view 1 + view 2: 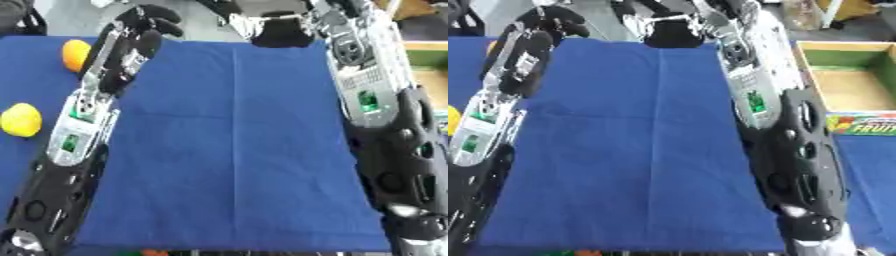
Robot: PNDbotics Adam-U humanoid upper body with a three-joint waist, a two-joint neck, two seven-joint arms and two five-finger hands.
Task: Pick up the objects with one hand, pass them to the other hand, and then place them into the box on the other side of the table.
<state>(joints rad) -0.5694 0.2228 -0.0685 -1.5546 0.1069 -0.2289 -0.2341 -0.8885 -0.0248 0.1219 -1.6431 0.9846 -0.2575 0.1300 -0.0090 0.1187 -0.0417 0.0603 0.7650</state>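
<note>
An orange fruit (pixel 76 54) lies on the blue cloth (pixel 236 150) close to the cloth's far left corner, and a yellow lemon-like fruit (pixel 21 120) lies nearer the robot, right at the cloth's left edge. The two fruits are well apart from each other, with bare cloth between them.

The robot's left arm runs up the left part of the cloth, from its near edge toward its far edge. The left hand (pixel 144 22) sits at the cloth's far edge, just right of the orange fruit and apart from it. Its dark fingers are curled inward, and nothing shows inside them.

The right arm runs over the right part of the cloth. The right hand (pixel 671 30) reaches over the middle of the cloth's far edge. It is dark and blurred, so whether it is spread or clenched cannot be told.

Between the two arms the middle of the cloth is a broad bare strip, creased down its centre, open from the near edge to the far edge.

A cardboard box (pixel 846 82) stands on the right part of the cloth, beyond the right arm, its top open, with a green inner wall and a printed colourful front.
</note>
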